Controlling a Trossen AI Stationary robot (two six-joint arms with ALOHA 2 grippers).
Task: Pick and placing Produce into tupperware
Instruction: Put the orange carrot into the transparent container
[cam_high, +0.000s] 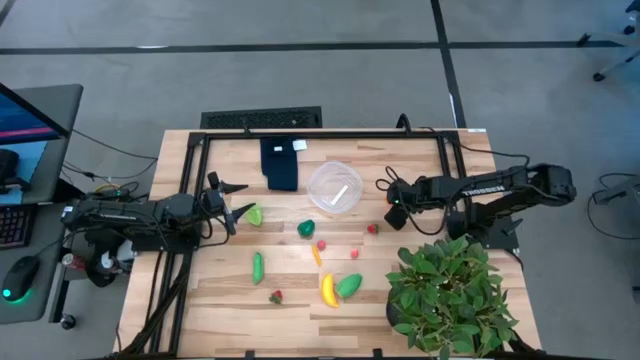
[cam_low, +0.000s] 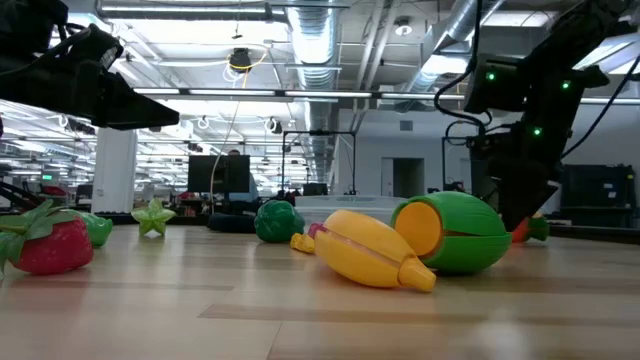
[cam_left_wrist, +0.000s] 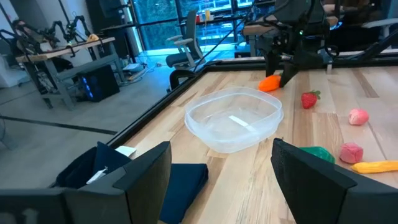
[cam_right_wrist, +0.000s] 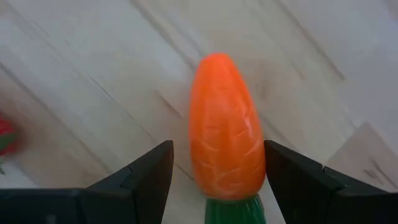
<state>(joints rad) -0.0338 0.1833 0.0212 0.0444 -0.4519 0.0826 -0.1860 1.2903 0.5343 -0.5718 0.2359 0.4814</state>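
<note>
Carrot (cam_right_wrist: 226, 130), orange with a green stem end, lies on the worktop (cam_high: 420, 160) directly between the two parted fingers of the right end effector (cam_right_wrist: 217, 180), which is released around it and not yet closed on it. In the high view this end effector (cam_high: 392, 203) sits toward the worktop's right side, just right of the clear tupperware (cam_high: 334, 187), which stands empty near the far edge beside a dark blue cloth (cam_high: 281, 163). The left end effector (cam_high: 237, 200) hovers with its fingers spread toward the left edge, next to a green piece (cam_high: 255, 214). A banana (cam_high: 327, 289), a strawberry (cam_high: 276, 296) and other produce lie scattered toward the near edge, and a potted plant (cam_high: 450, 295) fills the near right corner.
</note>
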